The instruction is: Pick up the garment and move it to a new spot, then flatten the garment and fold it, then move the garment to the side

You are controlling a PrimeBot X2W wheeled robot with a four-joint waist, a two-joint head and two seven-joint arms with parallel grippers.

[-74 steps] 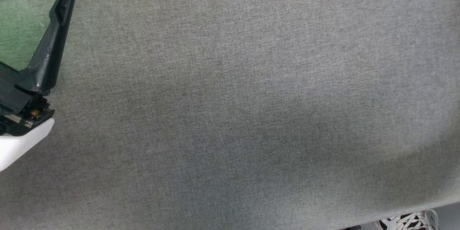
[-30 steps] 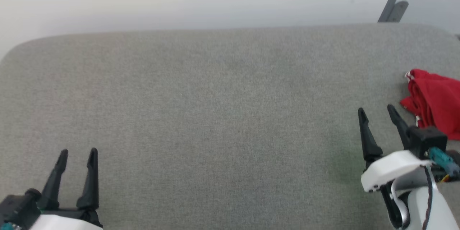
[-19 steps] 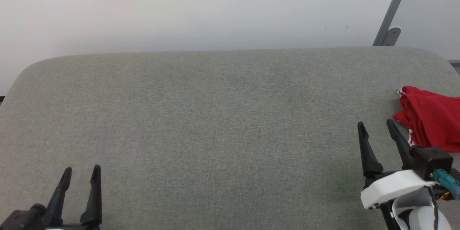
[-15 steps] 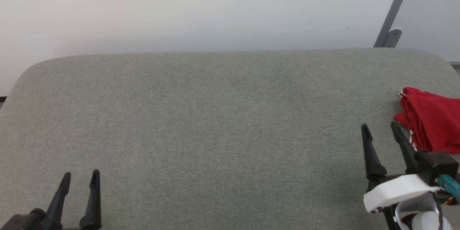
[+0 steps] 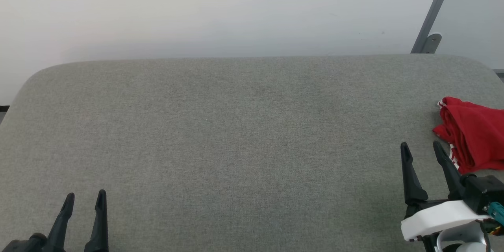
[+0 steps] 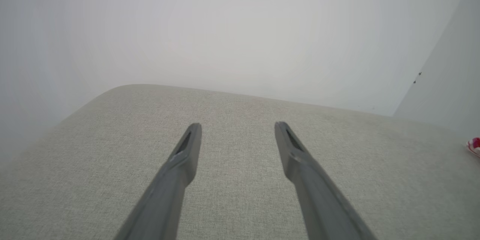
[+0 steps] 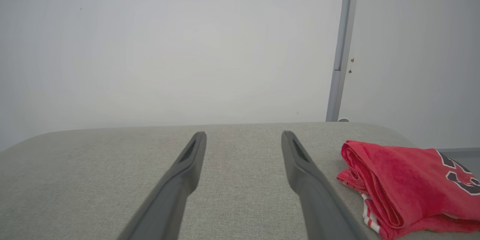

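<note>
Both end effectors are hanging released and empty over the grey counter, with the garment lying bunched at its right side.

The left end effector [image 5: 86, 195] is sitting at the near left with its fingers spread wide, gripping nothing and well apart from the garment [image 5: 474, 134]. The right end effector [image 5: 420, 145] is likewise gaping with nothing between its fingers. Its outer finger is pointing just beside the garment's crumpled red edge, and in the right wrist view a thin strip of fabric is showing between the two. Striped trim and dark white-outlined lettering are peeking from the folds. The counter [image 5: 236, 126] is wearing a grey woven cover with rounded far corners. A pale wall [image 5: 197, 8] is rising behind it, and a grey metal post [image 5: 433, 12] is leaning at the far right.
</note>
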